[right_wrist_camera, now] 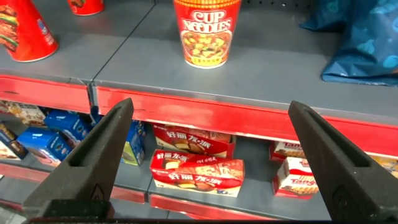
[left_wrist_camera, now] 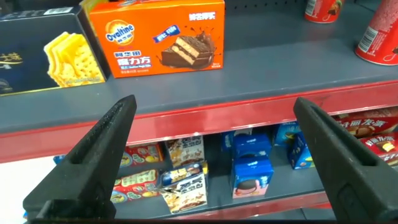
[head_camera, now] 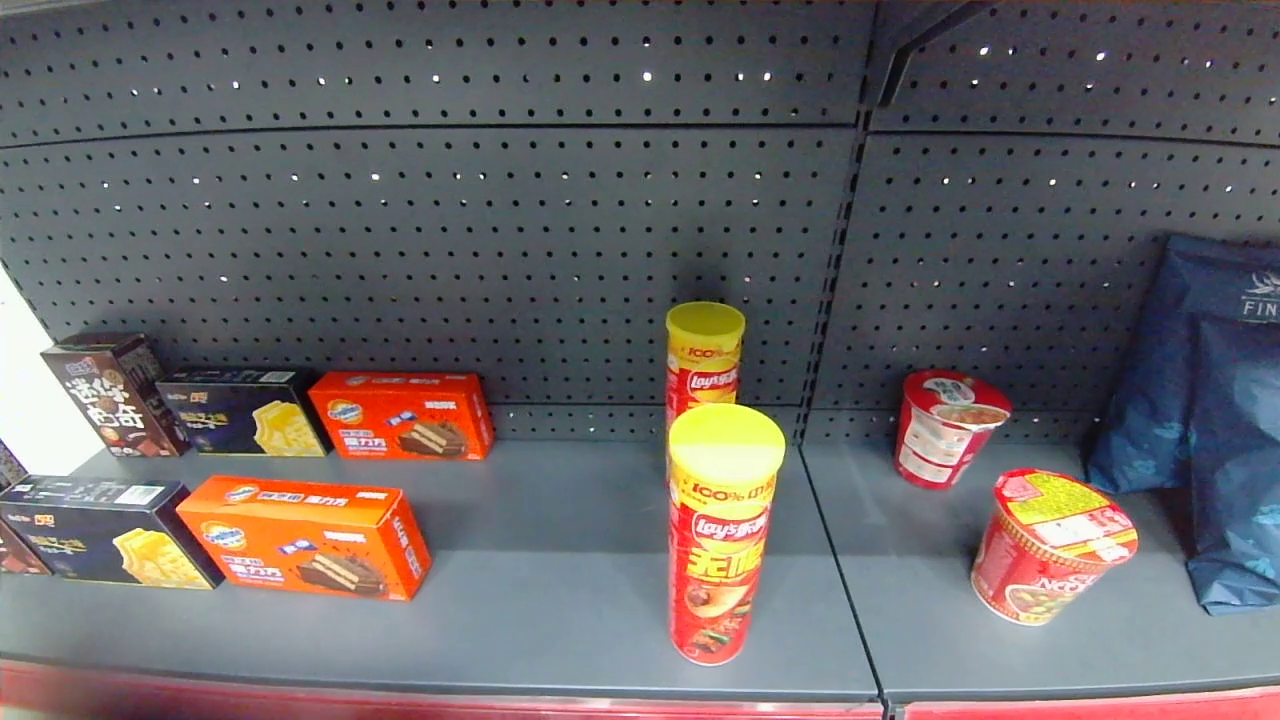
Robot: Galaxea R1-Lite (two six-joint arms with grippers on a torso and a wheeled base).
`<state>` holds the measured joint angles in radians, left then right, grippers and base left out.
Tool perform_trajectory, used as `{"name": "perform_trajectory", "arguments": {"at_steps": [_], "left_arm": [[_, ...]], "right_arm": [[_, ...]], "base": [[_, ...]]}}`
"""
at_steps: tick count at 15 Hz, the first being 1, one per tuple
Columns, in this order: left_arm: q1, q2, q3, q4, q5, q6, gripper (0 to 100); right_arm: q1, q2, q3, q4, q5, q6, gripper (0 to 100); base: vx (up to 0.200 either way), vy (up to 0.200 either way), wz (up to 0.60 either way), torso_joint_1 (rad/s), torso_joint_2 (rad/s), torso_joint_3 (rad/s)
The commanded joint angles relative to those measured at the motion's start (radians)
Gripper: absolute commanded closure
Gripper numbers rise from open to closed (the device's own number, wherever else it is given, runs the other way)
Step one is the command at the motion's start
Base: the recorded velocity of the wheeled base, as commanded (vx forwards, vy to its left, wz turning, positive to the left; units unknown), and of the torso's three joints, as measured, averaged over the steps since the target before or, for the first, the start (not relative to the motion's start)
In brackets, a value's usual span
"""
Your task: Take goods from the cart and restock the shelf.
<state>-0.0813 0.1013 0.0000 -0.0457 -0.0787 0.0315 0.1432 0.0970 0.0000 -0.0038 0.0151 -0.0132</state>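
The grey shelf has a tall red chip can with a yellow lid standing near its front edge, and I place everything else from that can. A second chip can stands directly behind it, close to the pegboard wall. Left of the front can lies an orange wafer box, with a dark cracker box just beside it, farther left. Behind those, along the wall, sit another orange box, a dark box and a brown box. Right of the can a red noodle cup stands near the front, a second cup sits farther back, and blue bags lie farthest right. The left gripper hangs before the shelf's red edge, left of the can and facing the orange wafer box, its jaws spread wide with nothing between them. The right gripper hangs likewise to the can's right, facing the noodle cup, jaws wide apart and empty. More snack boxes sit on the level below.
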Motion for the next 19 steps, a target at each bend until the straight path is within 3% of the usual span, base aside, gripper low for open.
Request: {"name": "perform_trajectory", "arguments": {"at_steps": [1,14,19], "left_arm": [[0.000,0.002,0.000,0.000,0.000,0.001,0],[0.000,0.002,0.000,-0.002,-0.004,0.018,0],[0.000,0.002,0.000,0.000,-0.035,0.027,0]], "right_arm": [[0.001,0.001,0.000,-0.001,0.000,-0.001,0],[0.001,0.001,0.000,0.001,0.002,-0.001,0],[0.001,0.001,0.000,0.001,0.003,-0.001,0]], "base": [[0.000,0.000,0.00,0.000,0.00,0.000],[0.000,0.000,0.00,0.000,0.00,0.000],[0.000,0.000,0.00,0.000,0.00,0.000]]}}
